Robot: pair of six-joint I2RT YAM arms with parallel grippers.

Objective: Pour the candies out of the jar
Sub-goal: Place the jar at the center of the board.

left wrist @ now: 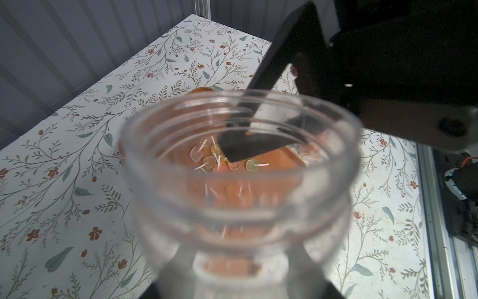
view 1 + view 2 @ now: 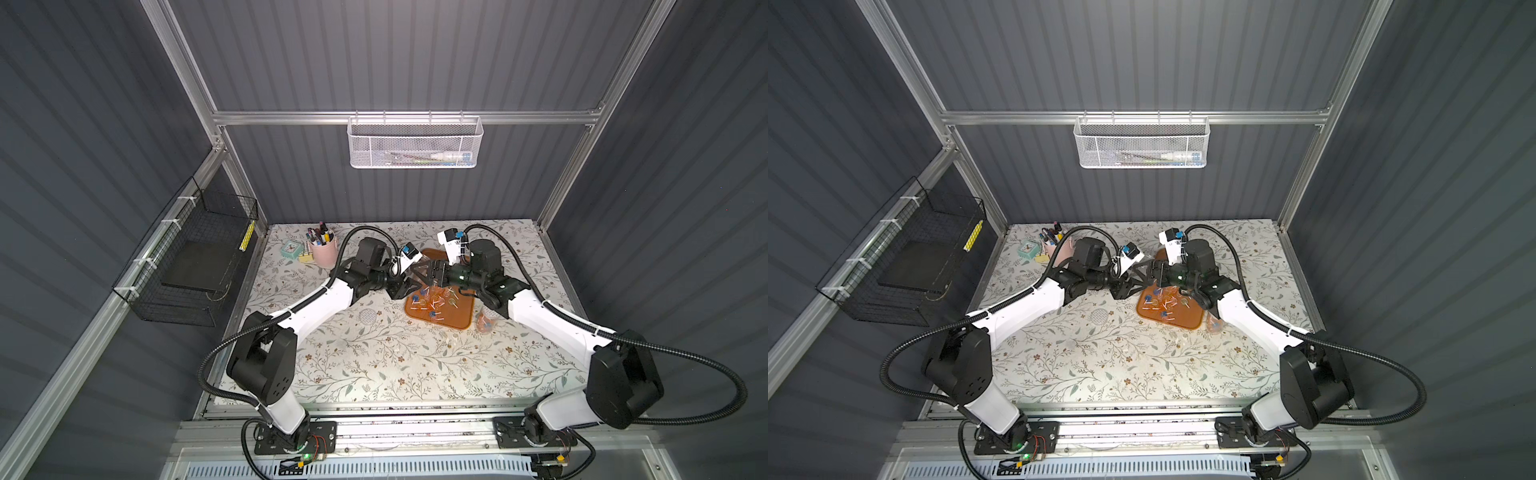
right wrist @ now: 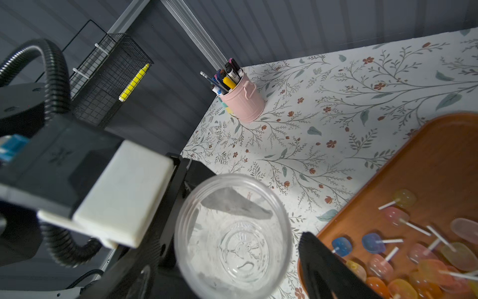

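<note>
L end effector (image 2: 409, 278) clamped on empty clear jar (image 3: 232, 233), tipped over edge of orange tray (image 3: 439, 160). R end effector (image 2: 432, 272) w/ jaws apart round jar mouth. Loose candies (image 3: 403, 248) lie in tray.

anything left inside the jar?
Right wrist view looks into the jar mouth: bare clear bottom, nothing in it. The candies lie on the tray. Part of the rim is out of frame.

Showing orange, pink, blue, yellow heads and white sticks on candies (image 3: 372, 243); staying clear on jar (image 3: 232, 248); glowing orange-brown on tray (image 3: 439, 160); running green leaves, red flowers over white desk (image 3: 336, 108); showing pink on pen cup (image 3: 244, 103).
</note>
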